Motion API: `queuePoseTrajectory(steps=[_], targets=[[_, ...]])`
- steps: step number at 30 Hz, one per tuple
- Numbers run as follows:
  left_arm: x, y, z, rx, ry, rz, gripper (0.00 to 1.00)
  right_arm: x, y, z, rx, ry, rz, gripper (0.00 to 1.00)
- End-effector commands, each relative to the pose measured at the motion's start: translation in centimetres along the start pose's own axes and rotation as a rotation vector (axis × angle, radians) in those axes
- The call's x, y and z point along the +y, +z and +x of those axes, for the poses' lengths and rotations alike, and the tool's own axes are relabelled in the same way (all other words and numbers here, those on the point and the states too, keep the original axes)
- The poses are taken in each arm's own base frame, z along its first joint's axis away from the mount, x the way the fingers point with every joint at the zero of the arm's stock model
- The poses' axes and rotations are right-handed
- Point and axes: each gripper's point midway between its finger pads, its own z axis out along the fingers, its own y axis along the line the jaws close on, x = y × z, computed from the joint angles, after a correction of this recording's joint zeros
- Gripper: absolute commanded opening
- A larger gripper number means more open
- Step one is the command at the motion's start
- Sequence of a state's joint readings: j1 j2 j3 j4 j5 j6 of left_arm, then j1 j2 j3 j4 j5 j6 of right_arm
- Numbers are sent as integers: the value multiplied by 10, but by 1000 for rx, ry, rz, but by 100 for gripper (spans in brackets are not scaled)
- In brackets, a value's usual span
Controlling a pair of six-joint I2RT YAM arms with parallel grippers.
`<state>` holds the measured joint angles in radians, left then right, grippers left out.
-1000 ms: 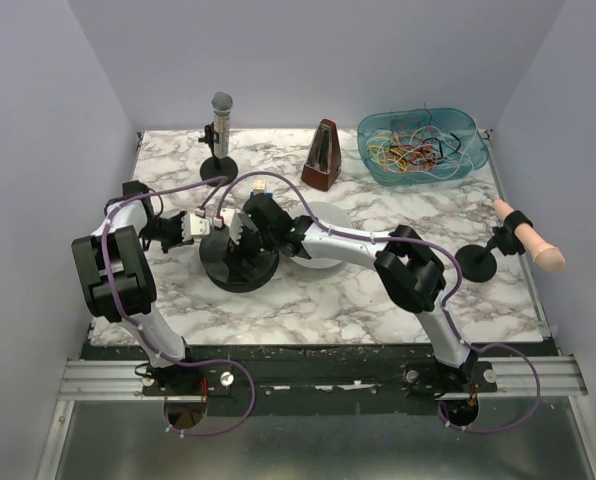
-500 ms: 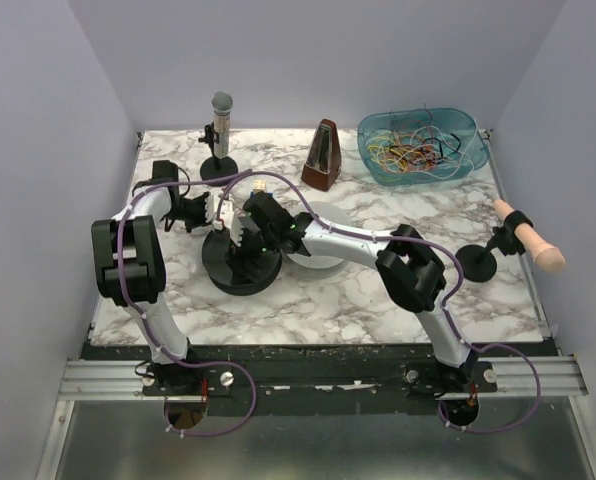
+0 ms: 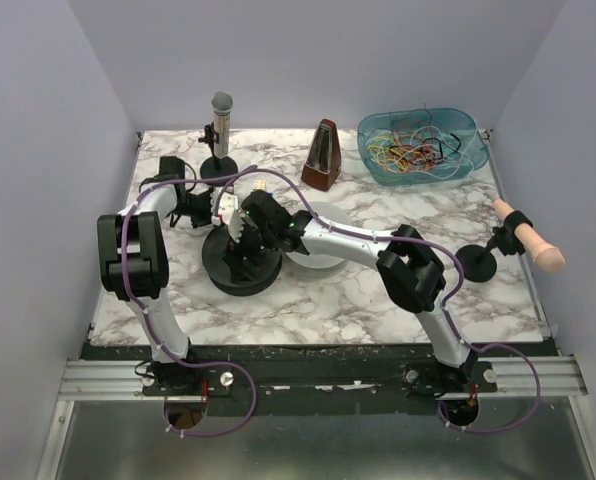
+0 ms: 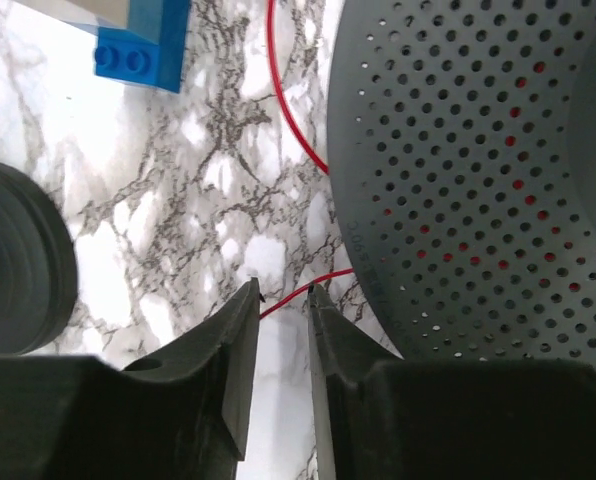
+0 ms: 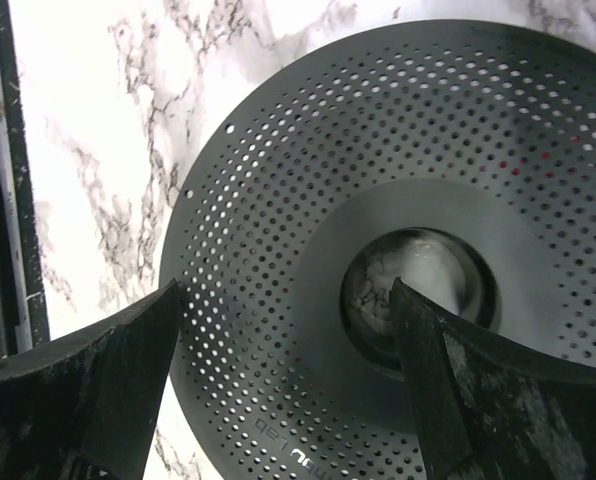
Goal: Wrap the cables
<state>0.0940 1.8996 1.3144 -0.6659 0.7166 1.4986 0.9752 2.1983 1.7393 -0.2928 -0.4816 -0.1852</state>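
Note:
A thin red cable runs down the marble, disappears under the flange of the black perforated spool, and comes out again across the tips of my left gripper. The jaws stand a little apart, a gap much wider than the wire. Red turns show through the flange holes. My right gripper hangs wide open over the spool, with one fingertip at the flange's rim and the other at the hub hole. From above, both grippers meet at the spool. The other cables lie tangled in the blue bin.
A microphone on a stand and a brown metronome stand at the back. A white disc lies right of the spool. A pink handle on a black stand is at the right edge. A blue brick lies near the cable.
My left arm has swung toward the back of the table, bringing its gripper to the spool's far left side, and its jaws have parted from shut. The right gripper stays over the spool.

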Motion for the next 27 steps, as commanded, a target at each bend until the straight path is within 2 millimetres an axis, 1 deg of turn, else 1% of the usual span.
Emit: queuePoseTrajectory(steps=[1, 6, 7, 9, 11, 14, 16, 17, 19, 20, 21, 22, 23, 24, 26, 27], targets=[[23, -19, -31, -61, 53, -91, 37, -10, -10, -26, -46, -21, 76, 94], [37, -29, -32, -49, 62, -137, 50, -4, -20, -49, -107, -46, 60, 96], [39, -32, -34, -51, 65, -144, 53, -3, -21, -51, -114, -48, 60, 97], [42, -35, -36, -54, 70, -156, 61, -2, -26, -58, -130, -58, 61, 97], [45, -40, -39, -52, 77, -171, 65, -1, -30, -64, -144, -63, 63, 98], [52, -49, -43, -51, 71, -205, 67, 2, -42, -77, -183, -78, 73, 99], [56, -58, -50, -61, 56, -235, 68, 1, -51, -86, -206, -84, 98, 100], [59, -63, -54, -69, 42, -252, 70, 1, -57, -90, -217, -83, 111, 100], [66, -76, -63, -90, -23, -308, 71, -2, -72, -97, -238, -69, 138, 100], [68, -84, -66, -99, -62, -339, 72, -4, -84, -101, -254, -60, 160, 100], [70, -92, -72, -111, -103, -374, 77, -4, -95, -104, -267, -51, 178, 100], [71, -98, -75, -117, -137, -408, 78, -10, -107, -106, -283, -33, 213, 100], [70, -110, -85, -138, -192, -452, 84, -13, -122, -105, -295, -13, 244, 100], [68, -116, -90, -152, -227, -490, 99, -17, -136, -104, -308, 11, 272, 100], [65, -129, -96, -173, -310, -556, 99, -30, -169, -96, -334, 81, 344, 100], [67, -136, -98, -182, -374, -599, 99, -36, -185, -90, -345, 113, 379, 100]])
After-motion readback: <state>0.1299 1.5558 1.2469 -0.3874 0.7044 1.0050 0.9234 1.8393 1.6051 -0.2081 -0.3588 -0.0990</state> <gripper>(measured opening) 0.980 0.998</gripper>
